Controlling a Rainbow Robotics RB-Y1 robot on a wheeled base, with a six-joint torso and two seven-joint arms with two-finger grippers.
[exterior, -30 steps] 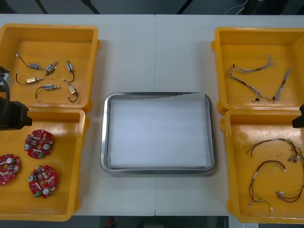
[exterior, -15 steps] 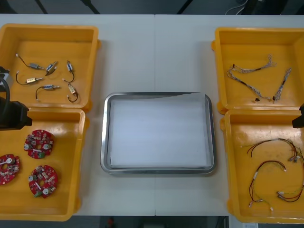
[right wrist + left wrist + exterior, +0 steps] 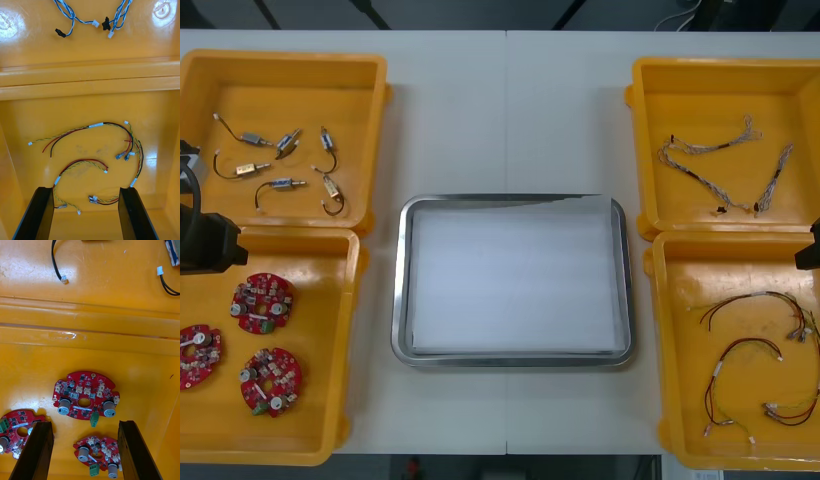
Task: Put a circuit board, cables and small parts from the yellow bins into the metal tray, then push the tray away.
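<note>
Nothing of the task looks done so far: the metal tray (image 3: 399,285) sits in the middle of the table with its white inside bare, and it has not been pushed away. Taking the tray as the centre of a dial in the front view, three circuit boards (image 3: 263,303) lie in the 8 o'clock bin (image 3: 345,340). The small metal parts (image 3: 280,185), with their short black leads, are in the 10 o'clock bin (image 3: 290,80). The blue and white cables (image 3: 710,147) are in the 2 o'clock bin (image 3: 720,100), and the red and yellow cables (image 3: 745,350) in the 4 o'clock bin (image 3: 680,400). The left gripper (image 3: 85,424) hangs over the 8 o'clock bin, released, its fingers standing apart with nothing held; one board lies between them lower down and another just beyond their tips. The right gripper (image 3: 85,189) hovers over the 4 o'clock bin, released and empty too, with the red and yellow cables spread on the bin floor between and beyond its fingers. Every step is left, I judge: a board, cables and small parts all have to go into the tray, and then comes the push; each claw seems well placed to go down for a first pick
</note>
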